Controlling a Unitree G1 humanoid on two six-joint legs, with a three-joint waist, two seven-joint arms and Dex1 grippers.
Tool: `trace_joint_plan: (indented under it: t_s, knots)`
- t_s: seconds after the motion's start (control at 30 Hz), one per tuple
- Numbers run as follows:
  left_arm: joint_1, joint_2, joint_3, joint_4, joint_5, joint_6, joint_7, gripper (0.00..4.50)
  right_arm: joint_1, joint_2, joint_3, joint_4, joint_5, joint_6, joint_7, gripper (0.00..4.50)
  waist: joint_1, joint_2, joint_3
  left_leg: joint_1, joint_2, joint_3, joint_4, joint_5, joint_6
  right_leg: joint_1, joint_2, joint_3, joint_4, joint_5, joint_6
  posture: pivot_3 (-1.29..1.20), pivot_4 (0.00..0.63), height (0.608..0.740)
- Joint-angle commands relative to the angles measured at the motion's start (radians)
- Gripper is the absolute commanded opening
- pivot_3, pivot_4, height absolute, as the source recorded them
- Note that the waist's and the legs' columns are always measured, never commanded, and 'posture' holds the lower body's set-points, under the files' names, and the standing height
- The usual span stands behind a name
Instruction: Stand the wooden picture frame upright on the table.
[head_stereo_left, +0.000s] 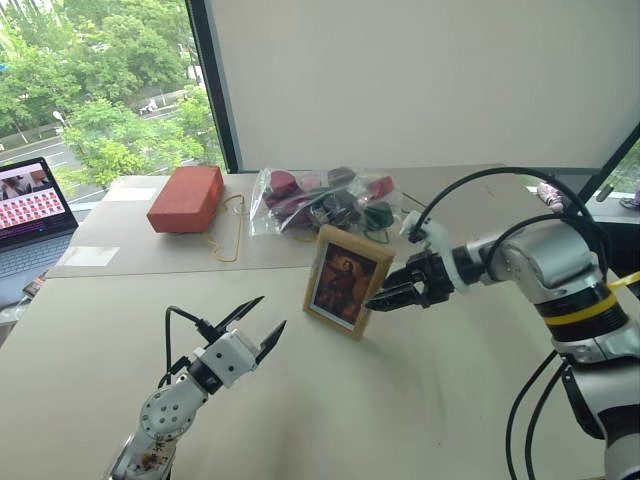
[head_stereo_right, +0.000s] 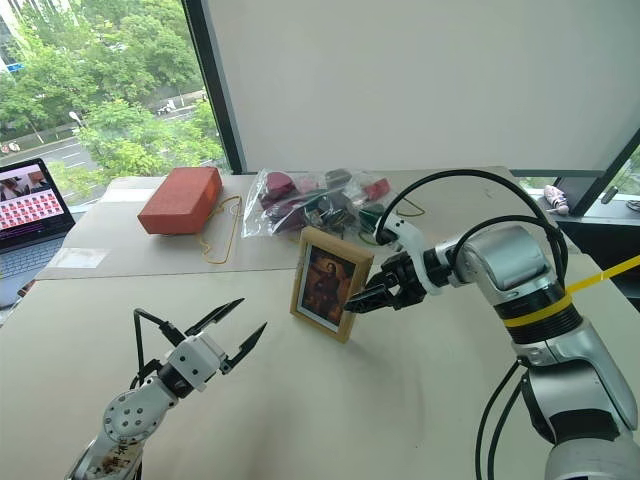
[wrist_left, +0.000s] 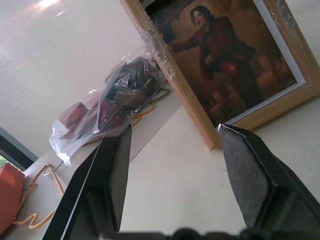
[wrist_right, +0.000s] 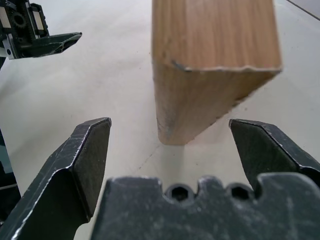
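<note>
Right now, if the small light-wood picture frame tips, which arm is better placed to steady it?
Right. The right gripper sits open beside the small light-wood picture frame; the left gripper hangs open farther off.

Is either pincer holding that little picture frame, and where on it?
Nothing is held. The wooden picture frame stands alone; the right pincer is open at its edge, the left pincer open and apart.

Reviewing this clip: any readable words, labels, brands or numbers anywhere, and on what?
None can be read.
Laptop screen: rows of small thumbnails, too small to read.
Wooden picture frame: a portrait picture, no lettering.
Red-orange block: no marking visible.
</note>
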Motion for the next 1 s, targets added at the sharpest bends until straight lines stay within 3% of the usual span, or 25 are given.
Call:
trace_joint_plan:
  t_s: [0.03, 0.17, 0.3, 0.4, 0.57, 0.6, 0.67, 0.77, 1.0]
  knots:
    - [0.004, 0.002, 0.021, -0.029, -0.004, -0.016, -0.009, 2.96, 0.096, -0.086, -0.111, -0.132, 0.038, 0.049, -0.026, 4.43, 0.006, 0.0, 0.0, 0.0, 0.0, 0.0, 0.0, 0.0, 0.0, 0.0, 0.0, 0.0, 0.0, 0.0, 0.0, 0.0, 0.15, 0.74]
    - [0.016, 0.001, 0.037, -0.038, -0.014, -0.011, -0.015, 2.96, 0.275, -0.15, -0.221, -0.277, 0.049, 0.046, -0.093, 4.43, 0.009, 0.0, 0.0, -0.002, 0.0, 0.0, 0.0, 0.0, 0.0, -0.001, 0.0, -0.001, 0.0, 0.0, 0.0, 0.0, 0.15, 0.74]
    - [0.053, -0.012, 0.061, -0.065, -0.05, 0.041, -0.016, 2.96, 0.473, -0.131, -0.312, -0.392, -0.06, -0.122, -0.254, 4.43, 0.003, 0.0, 0.0, 0.0, 0.0, 0.001, 0.0, 0.0, 0.001, 0.0, 0.0, 0.0, -0.001, 0.0, 0.0, 0.0, 0.15, 0.74]
    - [0.11, -0.045, 0.086, -0.14, -0.154, 0.213, -0.012, 2.96, 0.645, 0.112, -0.475, -0.534, -0.154, -0.286, -0.536, 4.43, -0.004, -0.001, 0.0, 0.002, 0.001, 0.002, 0.001, 0.0, 0.0, 0.001, 0.001, 0.001, -0.001, 0.0, 0.0, 0.0, 0.15, 0.74]
    - [0.133, -0.154, 0.165, -0.275, -0.322, 0.571, 0.114, 2.96, 0.854, 0.51, -0.572, -0.73, -0.245, -0.363, -0.89, 4.43, -0.005, -0.001, -0.001, 0.002, 0.001, -0.001, 0.001, 0.0, 0.0, 0.0, 0.001, 0.001, 0.002, 0.0, 0.0, 0.0, 0.15, 0.74]
    - [0.131, -0.167, 0.177, -0.291, -0.34, 0.617, 0.128, 2.96, 0.869, 0.556, -0.578, -0.746, -0.251, -0.377, -0.921, 4.43, -0.006, -0.001, -0.001, 0.002, 0.001, 0.0, 0.001, 0.0, -0.001, 0.0, 0.001, 0.002, 0.002, 0.0, 0.0, 0.0, 0.15, 0.74]
    - [0.125, -0.21, 0.199, -0.313, -0.337, 0.674, 0.193, 2.96, 0.975, 0.631, -0.47, -0.774, -0.352, -0.489, -1.009, 4.43, -0.005, -0.001, -0.001, 0.003, 0.0, 0.0, 0.001, 0.001, -0.003, 0.0, 0.0, 0.003, 0.002, 0.0, 0.0, 0.0, 0.15, 0.74]
    - [0.112, -0.258, 0.219, -0.316, -0.335, 0.719, 0.253, 2.96, 1.046, 0.669, -0.354, -0.726, -0.474, -0.627, -1.08, 4.43, -0.009, -0.001, -0.001, 0.004, 0.0, 0.0, 0.001, 0.002, -0.003, 0.001, 0.001, 0.003, 0.002, 0.0, 0.0, 0.0, 0.15, 0.74]
    - [0.09, -0.268, 0.213, -0.293, -0.32, 0.732, 0.253, 2.96, 1.064, 0.689, -0.34, -0.618, -0.536, -0.761, -1.101, 4.43, -0.014, -0.001, -0.001, 0.005, 0.0, 0.0, 0.0, 0.003, -0.005, 0.001, 0.002, 0.003, 0.001, 0.0, -0.001, 0.0, 0.15, 0.74]
